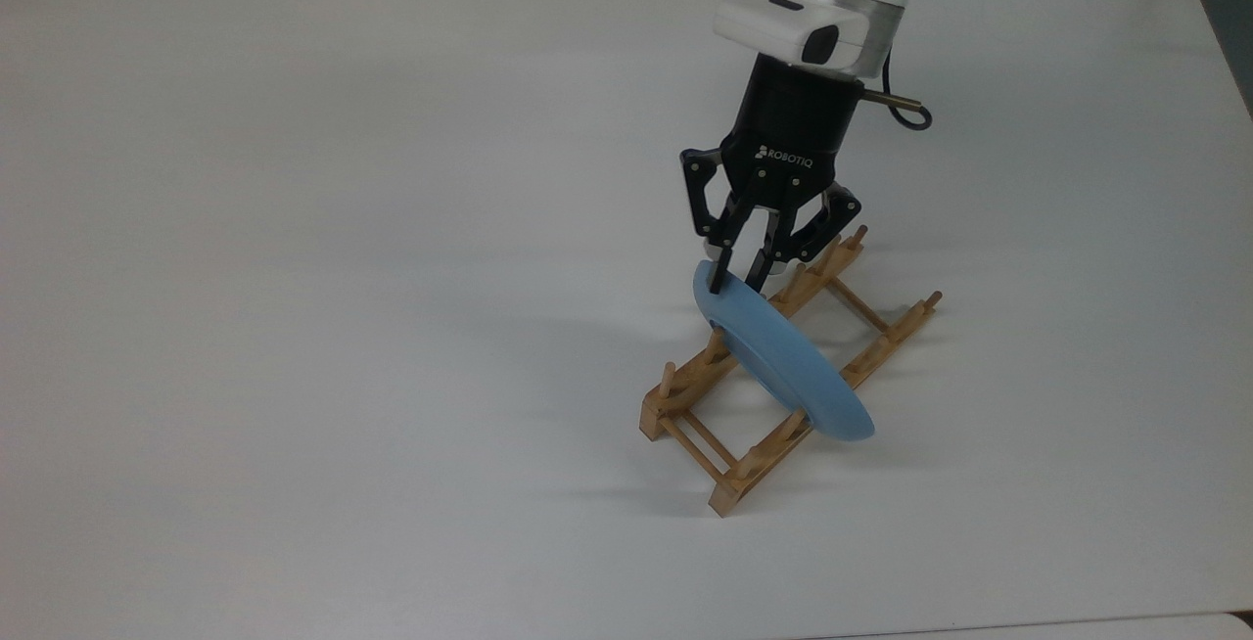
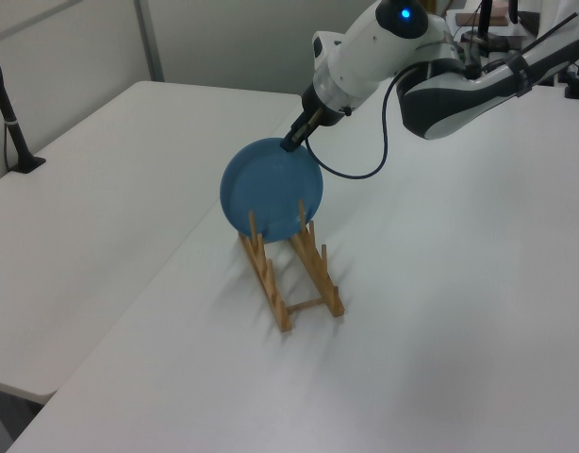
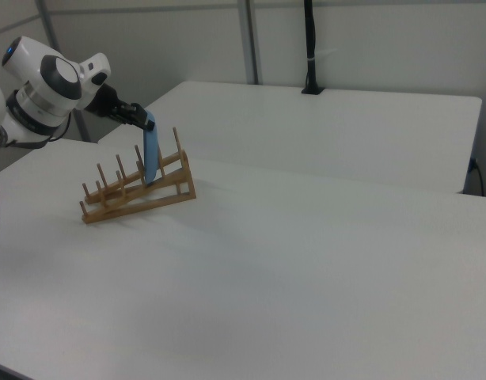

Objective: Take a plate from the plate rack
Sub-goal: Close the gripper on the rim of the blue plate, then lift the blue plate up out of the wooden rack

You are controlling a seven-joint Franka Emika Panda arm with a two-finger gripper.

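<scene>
1. While the arm is reaching down over the tabletop [image 1: 294, 229], the end effector [image 1: 736, 280] is pinching the plate [image 1: 783, 356] at its top rim.
2. The plate is standing on edge in the plate rack [image 1: 744, 469].

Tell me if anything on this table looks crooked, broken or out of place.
Nothing stands out. The plate stands on edge between the pegs of the plate rack, leaning slightly, as a racked plate would. The tool is shut on its top rim.

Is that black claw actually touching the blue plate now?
Touching. In the top view the gripper fingers pinch the plate's upper rim with no gap; the plate stands in the plate rack.
</scene>
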